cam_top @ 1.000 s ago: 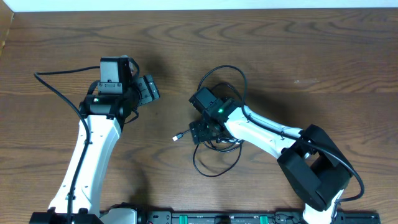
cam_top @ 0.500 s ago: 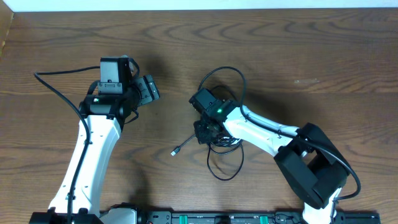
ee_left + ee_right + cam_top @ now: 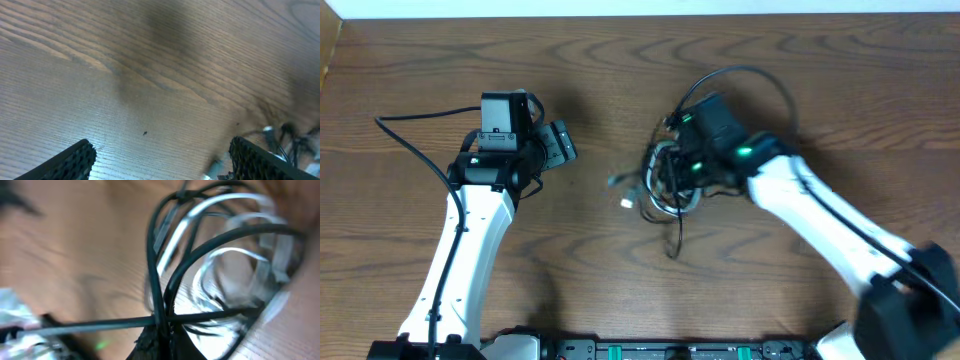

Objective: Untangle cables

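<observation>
1. Table (image 3: 840,60): brown wood, carrying both arms, with the cables lifted off it.
2. Right arm (image 3: 820,210) reaches in from the lower right to the table centre and is smeared by blur in the overhead view. Left arm (image 3: 470,230) stands at the left, well apart from the tangle.
3. Cables (image 3: 665,185): one knotted clump near the table centre, at the right wrist. Black loops cross each other with a white cord (image 3: 220,255) threaded through, and one black tail trails toward the near edge.
4. Right gripper (image 3: 161,335): closed on the cables, with several black cords converging at its tips. The wrist view is too blurred for us to tell which cords.
5. Left gripper (image 3: 160,150): wide open and holding nothing, with bare wood between the fingers. The clump shows at the right edge of its view.
6. Plug (image 3: 627,203): a small pale end poking out left of the clump.
7. Judgement: we are early in the task, at the loosening step, and no cord is separated yet. The next move calls for a second hold, so the left gripper must cross over and pinch a free plug end. We would then draw the two apart slowly, lest the knot tighten.
</observation>
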